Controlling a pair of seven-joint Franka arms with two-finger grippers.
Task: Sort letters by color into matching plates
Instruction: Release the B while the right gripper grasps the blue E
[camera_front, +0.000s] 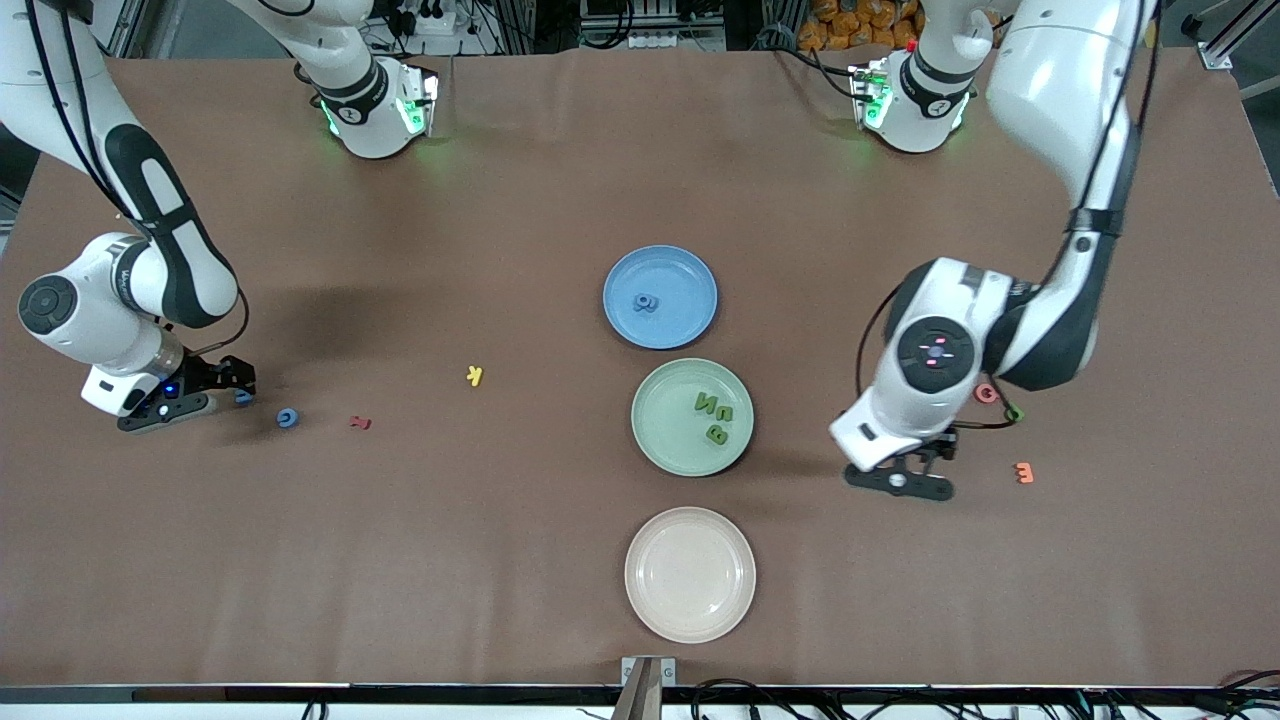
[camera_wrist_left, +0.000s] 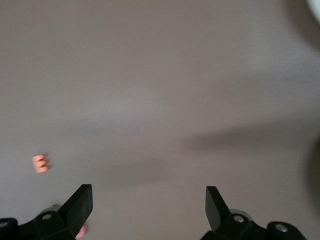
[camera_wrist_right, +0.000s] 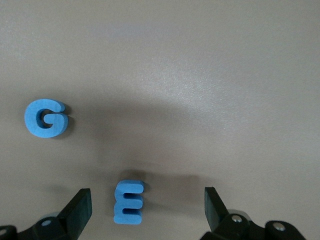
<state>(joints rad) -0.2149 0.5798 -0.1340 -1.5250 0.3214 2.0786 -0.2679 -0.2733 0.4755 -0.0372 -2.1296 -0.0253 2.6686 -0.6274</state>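
Observation:
The blue plate (camera_front: 690, 275) holds one blue letter (camera_front: 647, 302). The mint green plate (camera_front: 660, 440) holds green letters (camera_front: 715, 418). The pinkish beige plate (camera_front: 690, 573) holds nothing. My right gripper (camera_wrist_right: 146, 199) (camera_front: 228, 385) is open and low at the right arm's end of the table. A blue E (camera_wrist_right: 129, 202) (camera_front: 243, 398) lies between its fingers, untouched. A blue G (camera_wrist_right: 45, 118) (camera_front: 288, 418) lies beside it. My left gripper (camera_wrist_left: 148, 200) (camera_front: 905, 482) is open and empty over bare table, between the green plate and an orange letter (camera_wrist_left: 41, 163) (camera_front: 1023, 472).
A red letter (camera_front: 361, 422) and a yellow K (camera_front: 475, 376) lie between the blue G and the plates. A pink G (camera_front: 987, 393) and a small green letter (camera_front: 1013, 412) lie under the left arm's wrist. The plates stand in a row mid-table.

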